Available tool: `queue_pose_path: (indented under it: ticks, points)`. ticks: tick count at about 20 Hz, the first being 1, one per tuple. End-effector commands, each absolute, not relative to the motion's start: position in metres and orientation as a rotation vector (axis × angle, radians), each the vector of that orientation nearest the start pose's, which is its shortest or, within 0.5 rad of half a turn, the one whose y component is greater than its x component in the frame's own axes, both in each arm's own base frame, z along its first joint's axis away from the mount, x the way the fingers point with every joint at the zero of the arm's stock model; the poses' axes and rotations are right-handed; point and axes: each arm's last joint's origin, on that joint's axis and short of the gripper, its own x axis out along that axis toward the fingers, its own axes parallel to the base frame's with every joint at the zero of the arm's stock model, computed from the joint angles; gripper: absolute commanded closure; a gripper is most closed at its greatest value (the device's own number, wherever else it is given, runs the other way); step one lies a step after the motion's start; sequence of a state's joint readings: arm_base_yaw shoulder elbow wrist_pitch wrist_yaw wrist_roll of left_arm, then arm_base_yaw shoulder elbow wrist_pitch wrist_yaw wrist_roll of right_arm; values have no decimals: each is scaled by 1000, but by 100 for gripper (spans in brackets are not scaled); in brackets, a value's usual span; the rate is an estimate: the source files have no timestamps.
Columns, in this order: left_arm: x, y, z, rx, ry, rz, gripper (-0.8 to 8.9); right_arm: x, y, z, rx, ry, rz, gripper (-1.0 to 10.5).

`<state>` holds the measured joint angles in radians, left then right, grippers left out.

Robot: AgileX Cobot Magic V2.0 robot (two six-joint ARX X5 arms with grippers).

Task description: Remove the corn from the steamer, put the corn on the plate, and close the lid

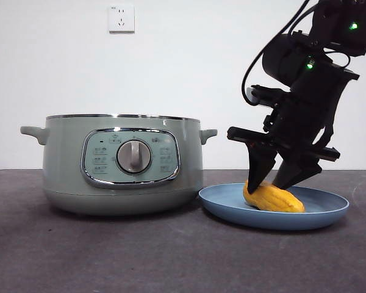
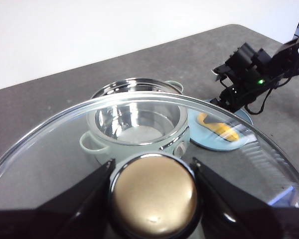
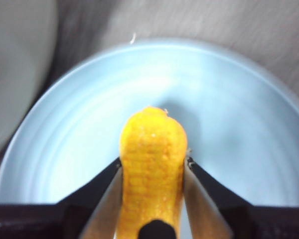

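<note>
The yellow-orange corn (image 1: pixel 274 198) lies on the light-blue plate (image 1: pixel 232 211), just right of the steamer (image 1: pixel 122 162). My right gripper (image 1: pixel 268 187) comes down from the upper right and is shut on the corn (image 3: pixel 152 164), a jaw against each side, over the plate (image 3: pixel 229 99). The sage-green steamer stands open, and its steel inner pot (image 2: pixel 139 119) looks empty. My left gripper (image 2: pixel 152 170) is shut on the knob (image 2: pixel 154 196) of the glass lid (image 2: pixel 65 144) and holds it high above the steamer. The lid is out of the front view.
A white wall socket (image 1: pixel 121 19) is on the wall behind the steamer. The dark grey table (image 1: pixel 171 256) runs in front of the steamer and plate. The right arm (image 2: pixel 249 74) shows above the plate in the left wrist view.
</note>
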<state>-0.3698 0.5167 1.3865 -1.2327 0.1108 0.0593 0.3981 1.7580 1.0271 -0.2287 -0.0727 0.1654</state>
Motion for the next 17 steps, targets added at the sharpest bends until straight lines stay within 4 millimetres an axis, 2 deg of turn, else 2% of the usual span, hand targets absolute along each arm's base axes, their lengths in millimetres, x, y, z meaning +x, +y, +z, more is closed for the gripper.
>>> queue_pose_path:
  ticks: [1,3,5,6,8,9,13,17]
  points:
    - [-9,0,434,89,275,-485,822,316,132,154,0,1015,331,959]
    - [-3,-2,435,90,288,-485,822,317,131,154,3,1017,331,951]
    - [7,-6,437,90,289,-488,822,316,131,154,2,1022,332,844]
    - [13,-8,437,89,283,-489,822,316,131,155,2,1021,332,717]
    - [26,-14,438,86,273,-501,822,314,130,162,6,1001,335,392]
    - [33,-18,438,81,267,-532,822,313,129,169,9,980,338,292]
    - [65,-31,431,72,261,-567,822,299,122,215,26,858,356,285]
    - [107,-47,420,79,267,-567,822,264,108,272,46,734,374,285]
